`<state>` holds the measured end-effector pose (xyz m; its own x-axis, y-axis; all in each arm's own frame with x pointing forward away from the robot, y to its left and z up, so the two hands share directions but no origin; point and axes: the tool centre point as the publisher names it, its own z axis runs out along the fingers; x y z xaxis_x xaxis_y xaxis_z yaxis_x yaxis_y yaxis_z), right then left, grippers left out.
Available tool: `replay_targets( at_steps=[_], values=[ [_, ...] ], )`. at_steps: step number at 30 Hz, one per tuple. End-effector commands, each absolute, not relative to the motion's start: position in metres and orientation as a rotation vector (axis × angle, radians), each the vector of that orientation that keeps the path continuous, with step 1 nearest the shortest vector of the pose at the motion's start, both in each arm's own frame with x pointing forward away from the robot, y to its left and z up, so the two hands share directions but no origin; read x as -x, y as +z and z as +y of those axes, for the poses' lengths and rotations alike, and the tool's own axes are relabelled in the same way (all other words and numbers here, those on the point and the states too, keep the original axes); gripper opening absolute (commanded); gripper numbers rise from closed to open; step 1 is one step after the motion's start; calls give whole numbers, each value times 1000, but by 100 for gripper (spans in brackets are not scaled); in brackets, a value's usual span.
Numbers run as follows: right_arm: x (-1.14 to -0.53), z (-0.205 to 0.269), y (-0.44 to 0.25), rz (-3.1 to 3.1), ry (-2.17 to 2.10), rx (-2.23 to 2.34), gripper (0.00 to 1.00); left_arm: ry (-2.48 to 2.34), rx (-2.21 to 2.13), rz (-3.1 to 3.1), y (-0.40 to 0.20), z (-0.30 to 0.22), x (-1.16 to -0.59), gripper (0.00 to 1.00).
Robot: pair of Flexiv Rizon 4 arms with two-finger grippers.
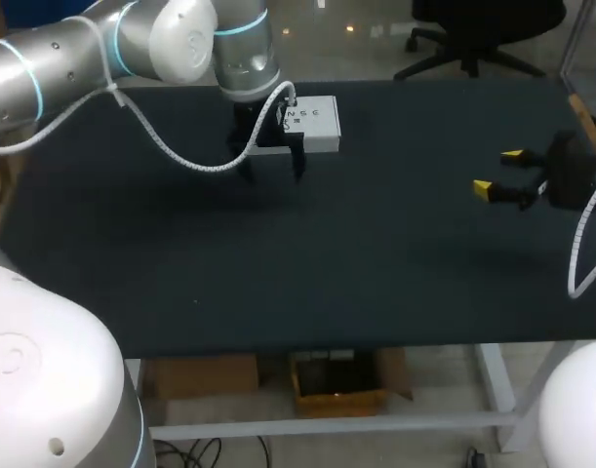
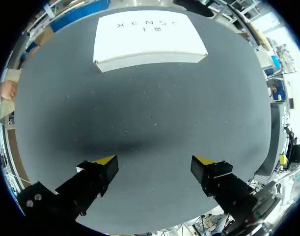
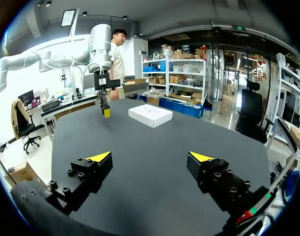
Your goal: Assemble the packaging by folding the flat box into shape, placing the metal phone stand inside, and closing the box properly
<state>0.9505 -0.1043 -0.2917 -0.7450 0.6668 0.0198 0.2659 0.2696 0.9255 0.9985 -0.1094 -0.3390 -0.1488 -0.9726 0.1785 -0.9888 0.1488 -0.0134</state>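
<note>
- And there's the box (image 1: 312, 125): white, low and rectangular, lying flat on the dark table (image 1: 376, 253).
- It sits close to the table's far edge, about midway along it.
- Its broad face is up, with small dark print across it.
- It looks closed up, with square edges, clean corners and no flap standing open.

The box (image 1: 312, 125) lies on the table (image 1: 376, 273) near its far edge (left of the middle). The left gripper (image 1: 273, 168) stands just before it, apparently not touching; the right gripper (image 1: 497, 171) is well apart, at the right side.
</note>
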Motion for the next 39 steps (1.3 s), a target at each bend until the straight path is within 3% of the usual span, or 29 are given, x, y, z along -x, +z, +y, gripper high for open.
replay_targets(
  at_steps=[1, 17, 28, 39],
  values=[
    [-950, -106, -293, 2167, 1481, -841, 100, 802, -2053, -2380, -334, -91, -950, 100],
    [-950, -106, -293, 2167, 1481, -841, 100, 1001, -1788, -2490, -319, -63, -957, 100],
    [-950, -106, -293, 2167, 1481, -841, 100, 1015, -1277, -2742, -310, -40, -967, 100],
    [-950, -106, -293, 2167, 1481, -841, 100, 966, -1068, -2744, -306, -33, -961, 100]
  ],
)
